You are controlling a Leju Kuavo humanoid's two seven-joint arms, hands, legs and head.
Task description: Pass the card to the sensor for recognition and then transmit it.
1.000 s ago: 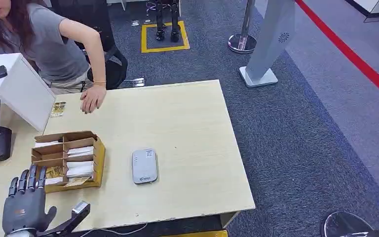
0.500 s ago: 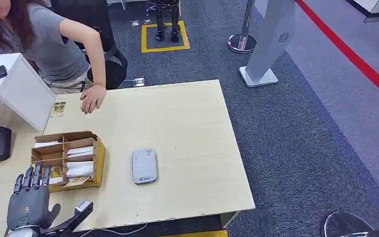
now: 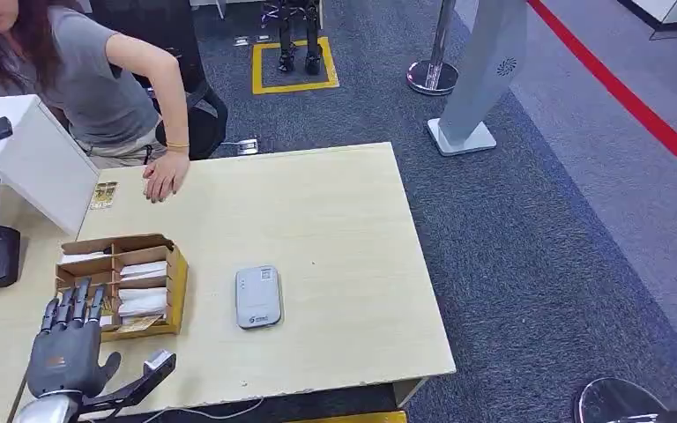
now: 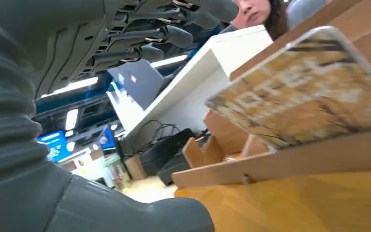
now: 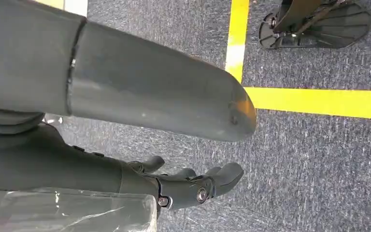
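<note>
Left hand (image 3: 69,352) seen lower left of frame, fingers (image 3: 75,304) spread, nothing held. Card (image 3: 139,323) propped in box (image 3: 174,286) front slot, lower left; judged thin, stiff, light, slippery; best pinched by exposed edge. Right hand (image 5: 193,186) loosely uncurled, nothing held.

We see a pale wooden counter (image 3: 335,211) on grey carpet. On it sit a compartmented cardboard card box (image 3: 174,291) near its left side, a grey card sensor (image 3: 258,297) just right of the box, and a small card (image 3: 103,195) at the far left corner, where a person's hand (image 3: 165,176) rests.
</note>
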